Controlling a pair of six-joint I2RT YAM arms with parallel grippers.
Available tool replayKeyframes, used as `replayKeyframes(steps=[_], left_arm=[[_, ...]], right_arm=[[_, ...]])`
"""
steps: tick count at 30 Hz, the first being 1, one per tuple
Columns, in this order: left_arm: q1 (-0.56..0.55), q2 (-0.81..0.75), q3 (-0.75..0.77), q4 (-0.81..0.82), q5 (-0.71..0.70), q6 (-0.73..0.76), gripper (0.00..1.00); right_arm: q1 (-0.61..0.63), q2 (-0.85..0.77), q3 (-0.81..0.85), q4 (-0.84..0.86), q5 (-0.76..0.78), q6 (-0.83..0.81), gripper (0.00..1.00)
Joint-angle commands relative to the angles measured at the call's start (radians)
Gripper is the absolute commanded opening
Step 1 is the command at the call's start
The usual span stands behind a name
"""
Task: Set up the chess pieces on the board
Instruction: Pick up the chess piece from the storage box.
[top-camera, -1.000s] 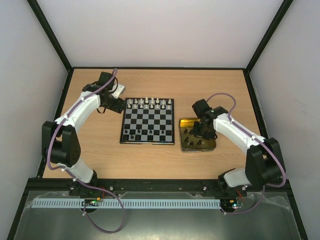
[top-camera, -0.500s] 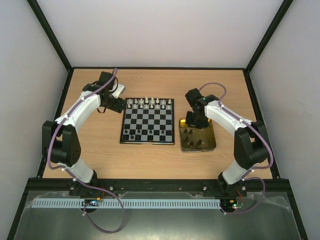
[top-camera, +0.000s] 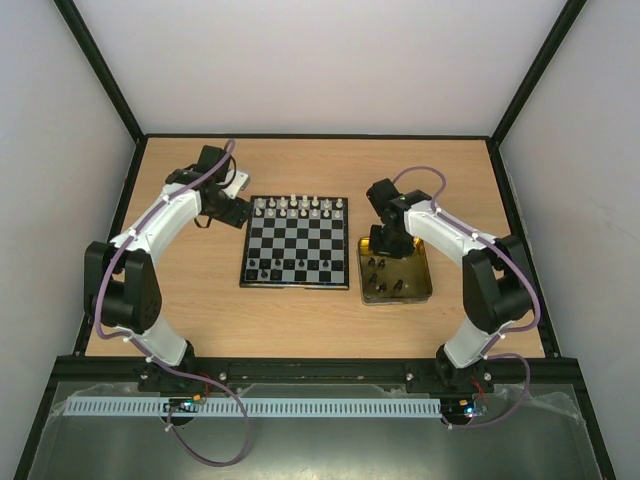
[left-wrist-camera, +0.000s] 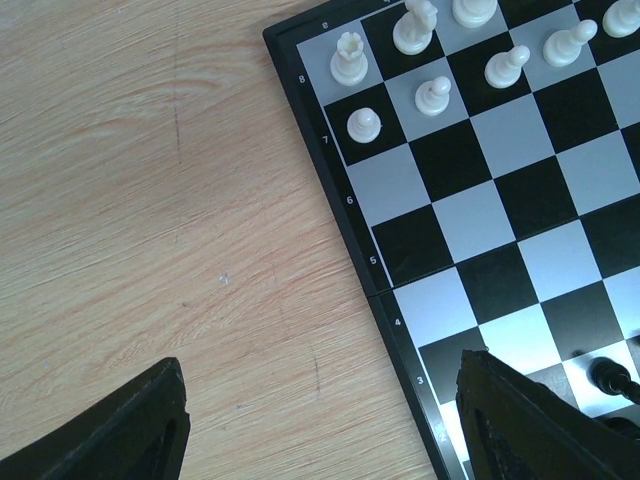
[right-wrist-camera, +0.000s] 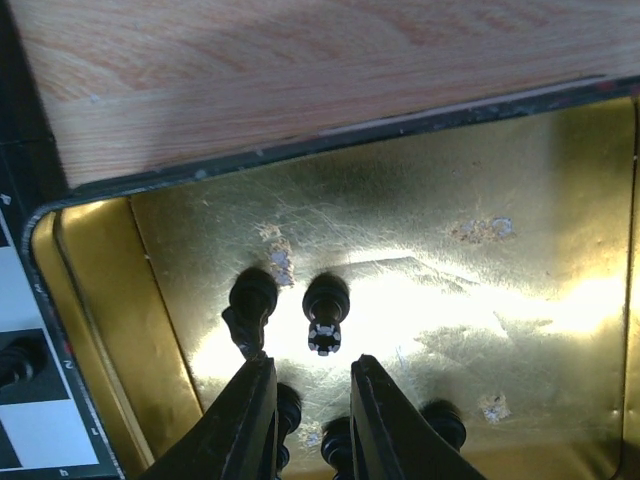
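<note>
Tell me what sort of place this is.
Likely a robot test cell: a wooden table boxed in by white walls, left arm and right arm bolted at its near edge, a board and tin set out between them.

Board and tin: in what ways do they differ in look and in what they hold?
The board is square, flat and checked black and silver-grey; the tin is rectangular, walled and gold inside. The board carries white pieces along its far rows and a few black pieces near; the tin holds only black ones. Both lie on the table, side by side, dark-rimmed.
</note>
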Motion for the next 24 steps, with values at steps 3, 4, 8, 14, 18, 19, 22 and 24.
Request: replayKeyframes(steps=[3, 4, 8, 14, 18, 19, 22, 24], left_arm=[[-0.006, -0.032, -0.012, -0.002, -0.010, 0.000, 0.74], [-0.006, -0.032, -0.012, -0.002, -0.010, 0.000, 0.74], [-0.006, -0.030, -0.009, -0.003, -0.010, 0.000, 0.74], [-0.005, -0.031, -0.012, -0.002, -0.011, 0.000, 0.74], [-0.005, -0.033, -0.015, -0.001, -0.012, 0.000, 0.74], [-0.006, -0.034, -0.015, -0.001, -0.013, 0.000, 0.74], [-0.005, -0.035, -0.015, -0.001, -0.013, 0.001, 0.74], [-0.006, -0.035, -0.014, -0.002, -0.013, 0.001, 0.74]], right_arm=[[0.004, 0.019, -0.033, 0.020, 0.001, 0.002, 0.21], [0.004, 0.021, -0.034, 0.024, 0.001, 0.002, 0.21], [0.001, 0.033, -0.046, 0.037, 0.001, 0.004, 0.21], [-0.008, 0.052, -0.053, 0.058, -0.003, 0.004, 0.21], [-0.013, 0.061, -0.063, 0.069, -0.004, 0.002, 0.20], [-0.013, 0.062, -0.065, 0.071, -0.003, 0.001, 0.20], [-0.016, 0.066, -0.071, 0.076, -0.002, 0.001, 0.20], [-0.016, 0.067, -0.074, 0.079, -0.001, 0.001, 0.20]])
